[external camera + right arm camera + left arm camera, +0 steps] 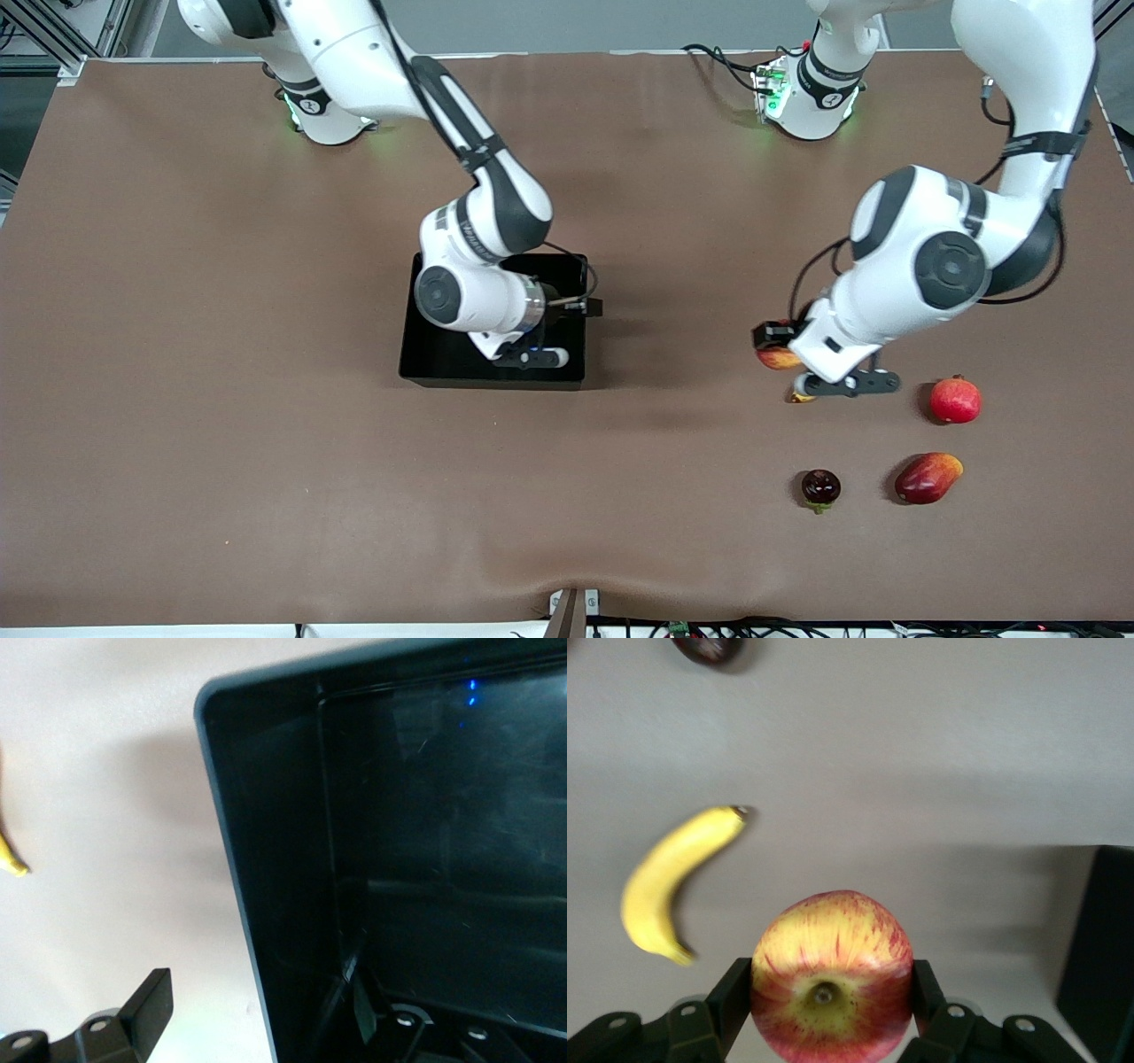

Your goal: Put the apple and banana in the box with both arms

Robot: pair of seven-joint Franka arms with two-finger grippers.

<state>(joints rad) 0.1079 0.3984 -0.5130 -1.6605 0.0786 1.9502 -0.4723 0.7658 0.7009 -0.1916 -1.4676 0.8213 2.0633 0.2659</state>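
My left gripper [788, 361] is shut on the apple [776, 358], red with yellow streaks, toward the left arm's end of the table. In the left wrist view the apple [831, 979] sits between both fingers [729, 997], dimpled top toward the camera. The yellow banana [673, 881] lies on the table close by; in the front view only its tip [800, 397] shows under that hand. My right gripper [532, 356] is open at the black box [493, 377], mid-table. In the right wrist view it [257, 1019] straddles the box's wall [266, 859], one finger [146, 1010] outside. The box looks empty.
A uniformly red round fruit with a crown tip [955, 400], an oblong red-orange fruit [928, 478] and a small dark fruit [820, 487] lie near the left hand, nearer the front camera. The box's edge [1107, 939] shows in the left wrist view.
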